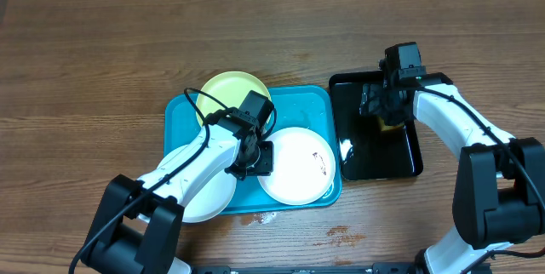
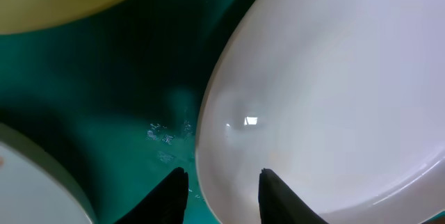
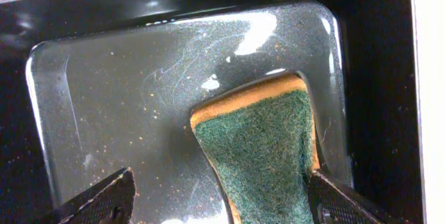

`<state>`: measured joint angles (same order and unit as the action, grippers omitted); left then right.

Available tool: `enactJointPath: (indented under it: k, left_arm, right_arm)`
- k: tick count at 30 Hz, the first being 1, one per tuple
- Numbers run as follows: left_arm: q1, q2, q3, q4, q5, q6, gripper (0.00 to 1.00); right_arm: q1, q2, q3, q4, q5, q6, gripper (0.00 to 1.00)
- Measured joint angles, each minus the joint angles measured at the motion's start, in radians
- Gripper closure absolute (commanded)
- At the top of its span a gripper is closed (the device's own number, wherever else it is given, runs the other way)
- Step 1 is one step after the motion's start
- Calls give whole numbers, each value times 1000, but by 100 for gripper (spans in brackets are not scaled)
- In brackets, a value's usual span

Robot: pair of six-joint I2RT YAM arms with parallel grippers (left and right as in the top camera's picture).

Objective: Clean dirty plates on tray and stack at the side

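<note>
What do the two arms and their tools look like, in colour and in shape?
The left arm and the right arm have smooth white links between bulky black joints. A thin black cable runs along each. The left tool and the right tool each have two dark, tapered fingers.

Nothing here can be read. No lettering, label, brand mark or number shows on the plates [image 1: 294,165], the turquoise tray [image 1: 300,104], the black tray [image 1: 400,162] or the sponge [image 3: 261,147].
</note>
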<state>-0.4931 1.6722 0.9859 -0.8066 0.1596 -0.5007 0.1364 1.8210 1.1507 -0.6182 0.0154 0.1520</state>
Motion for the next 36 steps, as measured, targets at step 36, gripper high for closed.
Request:
enactJointPath:
  k: [36]
  left_arm:
    - [4, 48, 1, 18, -23, 7, 71]
  right_arm:
    - [0, -2, 55, -140, 7, -1, 19]
